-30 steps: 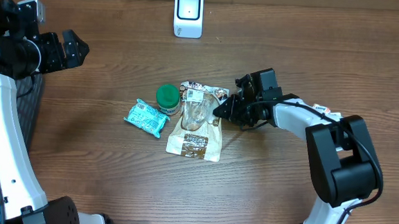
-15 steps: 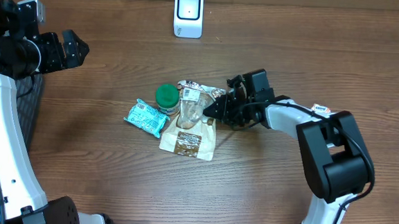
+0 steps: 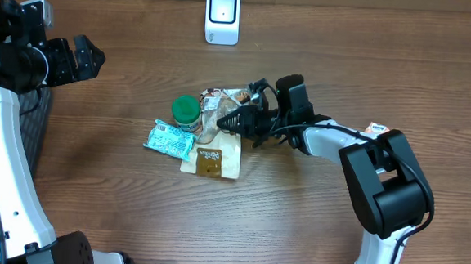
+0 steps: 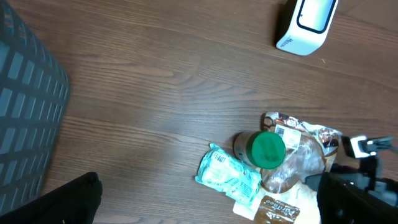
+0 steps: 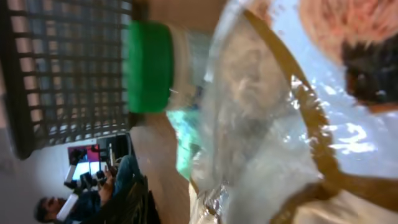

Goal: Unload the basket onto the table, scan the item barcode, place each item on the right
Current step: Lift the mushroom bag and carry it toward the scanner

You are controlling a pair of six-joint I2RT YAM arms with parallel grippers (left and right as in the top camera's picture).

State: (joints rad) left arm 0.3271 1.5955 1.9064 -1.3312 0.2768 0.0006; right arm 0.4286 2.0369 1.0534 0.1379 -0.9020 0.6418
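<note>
Left gripper [image 3: 92,59] far left of scanner [image 3: 222,16], jaws wide apart, bare table under it, basket [image 4: 25,118] at the table's left edge. Front-left of scanner: packet [image 3: 171,140], with jar [image 3: 186,110] touching it. Bag [image 3: 218,143] lies straight in front of scanner, open wood between them. Right gripper [image 3: 234,122] sits at the bag's upper right edge, probably touching; clamped or not, can't tell.

Table [image 3: 132,216]: dark brown wood, the grain running from 9 to 3 o'clock; it fills the overhead view.
Basket [image 4: 25,124]: dark, with grid walls, at the table's 9 o'clock edge.
Room beyond: in the right wrist view, toward 7 o'clock, a blurred person [image 5: 45,208] and a lit screen [image 5: 84,152].
Light: even and diffuse across the wood.
</note>
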